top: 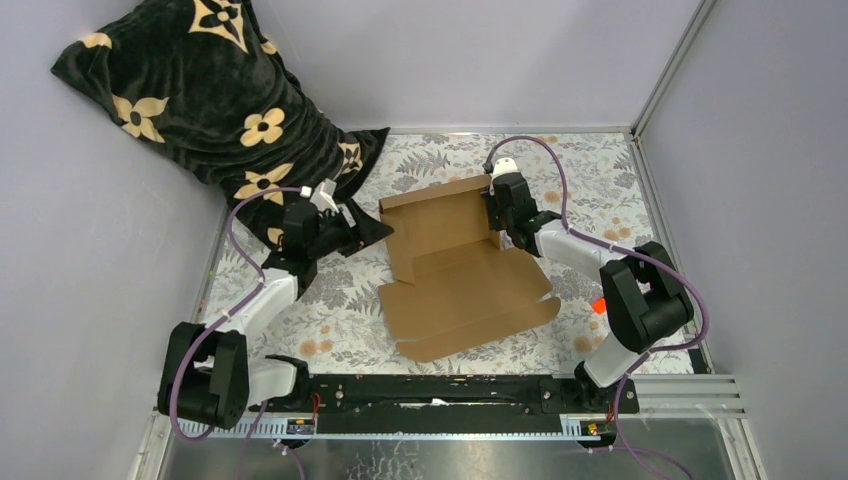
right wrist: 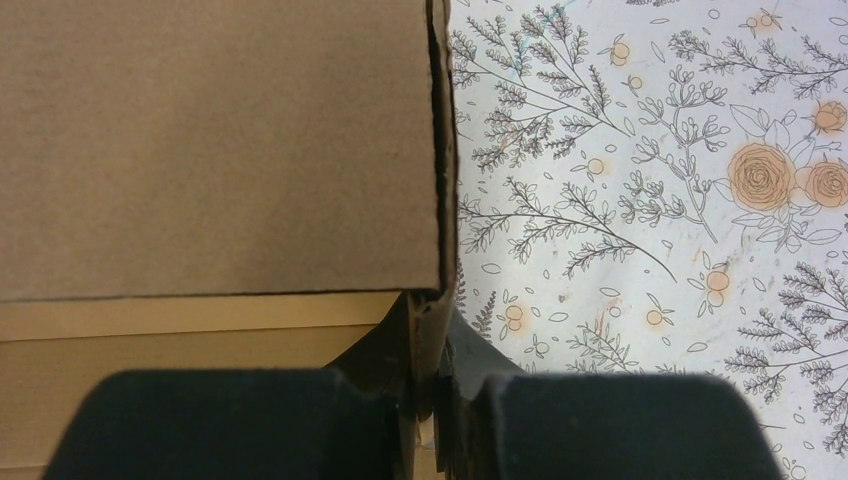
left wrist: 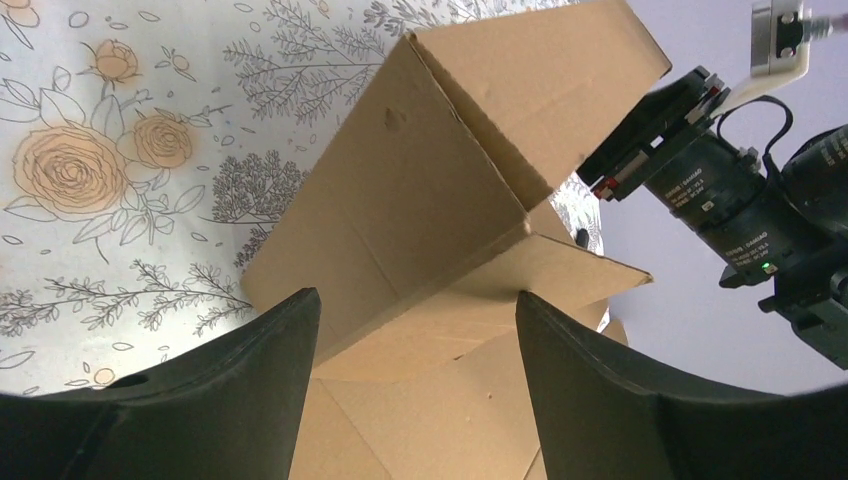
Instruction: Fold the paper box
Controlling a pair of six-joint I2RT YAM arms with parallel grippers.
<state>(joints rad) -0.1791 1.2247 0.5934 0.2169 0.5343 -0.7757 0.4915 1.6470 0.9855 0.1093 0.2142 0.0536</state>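
The left arm (top: 270, 295) rises from its base at the near left corner, bends at the elbow and reaches far and rightward, its wrist level with the left wall of the paper box (top: 465, 280). The left jaws stand wide apart; in the left wrist view the two dark fingers (left wrist: 250, 390) frame a raised corner of the cardboard, and neither one presses on it. The right arm (top: 640, 300) climbs from the near right, folds sharply at its elbow and stretches leftward to the box's far right corner. The right jaws are closed on the thin upright edge of the box's right wall, and the right wrist view shows the cardboard pinched between them. There are two arms, one box, one black pillow (top: 190, 90) with beige flowers, and one small orange object (top: 598, 305). The box sits at the middle of the floral desk (top: 590, 180), its far and side walls standing and its near flap lying flat toward the arms' bases. The pillow leans in the far left corner, its top cut off by the frame. The orange object lies right of the box, partly covered by the right arm, too small to make out. Both wrist views cut the box off.
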